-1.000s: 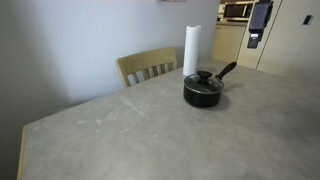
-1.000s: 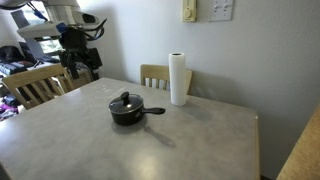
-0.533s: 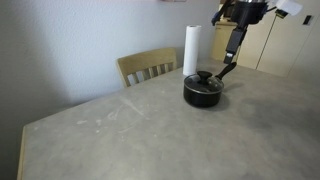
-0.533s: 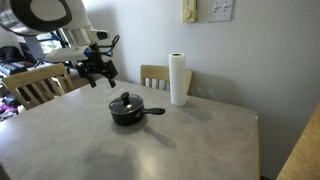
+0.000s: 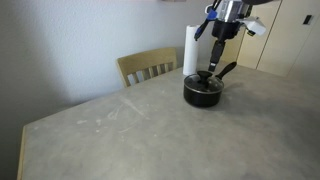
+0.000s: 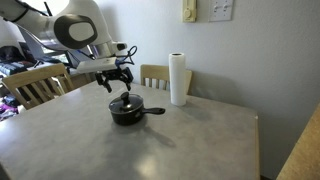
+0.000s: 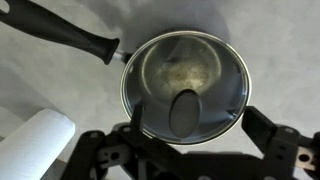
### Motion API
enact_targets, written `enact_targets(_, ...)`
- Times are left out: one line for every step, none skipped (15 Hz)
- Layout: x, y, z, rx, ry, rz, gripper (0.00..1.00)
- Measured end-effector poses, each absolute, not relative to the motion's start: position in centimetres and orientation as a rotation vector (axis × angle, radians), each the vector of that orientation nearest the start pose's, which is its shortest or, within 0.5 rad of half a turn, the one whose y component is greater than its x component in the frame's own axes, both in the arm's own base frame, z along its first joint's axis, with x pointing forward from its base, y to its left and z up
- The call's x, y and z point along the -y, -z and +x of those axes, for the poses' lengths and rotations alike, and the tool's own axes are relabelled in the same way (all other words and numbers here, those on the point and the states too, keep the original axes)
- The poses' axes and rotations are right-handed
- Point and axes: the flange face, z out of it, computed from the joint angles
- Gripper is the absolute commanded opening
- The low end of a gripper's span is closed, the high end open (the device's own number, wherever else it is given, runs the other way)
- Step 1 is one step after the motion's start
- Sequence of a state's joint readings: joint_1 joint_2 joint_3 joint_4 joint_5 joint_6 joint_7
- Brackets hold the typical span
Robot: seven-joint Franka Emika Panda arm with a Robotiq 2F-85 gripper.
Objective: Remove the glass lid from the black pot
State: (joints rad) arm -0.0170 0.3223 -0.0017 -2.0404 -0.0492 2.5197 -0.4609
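Grey bench (image 5: 120,130) is carrying one black pot (image 5: 203,96), right of centre in an exterior view. One glass lid (image 7: 185,65) is sitting on the pot, and one paper-towel roll (image 6: 178,78) is standing just behind. The gripper (image 6: 118,81) is hovering above the lid, jaws spread and holding nothing. In the wrist view the lid's knob (image 7: 185,110) is lining up midway between them. The pot's long handle (image 7: 60,30) is pointing toward that frame's upper left, away from the jaws.
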Motion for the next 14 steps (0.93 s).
enact_targets(1.4,-29.8,61.7,0.767,0.238,-3.11,1.0)
enact_targets(1.6,-29.7,62.3,0.772,0.243,-3.109,1.0)
enact_targets(1.8,-29.7,62.8,0.773,0.249,-3.109,1.0)
enact_targets(1.9,-29.6,63.3,0.771,0.247,-3.109,1.0)
enact_targets(1.9,-29.5,63.8,0.771,0.243,-3.107,1.0)
enact_targets(1.7,-29.3,64.2,0.774,0.229,-3.103,1.0)
enact_targets(1.4,-29.1,64.6,0.778,0.206,-3.095,1.0)
enact_targets(0.9,-28.6,64.9,0.786,0.178,-3.085,1.0)
enact_targets(0.4,-28.1,65.2,0.796,0.145,-3.074,1.0)
enact_targets(-0.2,-27.4,65.4,0.805,0.105,-3.062,1.0)
enact_targets(-0.6,-26.7,65.6,0.81,0.065,-3.052,1.0)
enact_targets(-0.8,-26.0,65.8,0.812,0.025,-3.044,1.0)
enact_targets(-0.9,-25.2,66.0,0.811,-0.015,-3.039,1.0)
enact_targets(-0.8,-24.6,66.1,0.806,-0.045,-3.036,1.0)
